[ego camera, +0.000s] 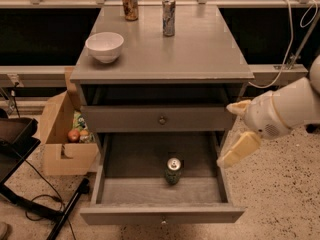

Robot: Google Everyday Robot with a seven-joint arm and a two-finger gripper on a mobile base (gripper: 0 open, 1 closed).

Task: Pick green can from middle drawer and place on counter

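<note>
- The middle drawer (pixel 160 215) stands pulled out — the green can (pixel 173 170) upright inside it.
- The gripper (pixel 228 135) hangs by its right side, fingers spread wide, holding nothing.

The robot's white arm (pixel 295 106) runs off the right edge, so only its forearm and the hand (pixel 239 129) show. The hand hangs just beside the right wall of the open grey wooden drawer (pixel 160 215), its cream fingers spread apart. The print on the green drink can (pixel 173 171) is too small to read. The slot under the flat grey counter (pixel 200 54) lies in shadow. The brown cardboard box (pixel 62 144) is partly hidden behind the cabinet, and its contents can be partly made out. The black metal stand (pixel 20 149) is cut off by the left edge.
</note>
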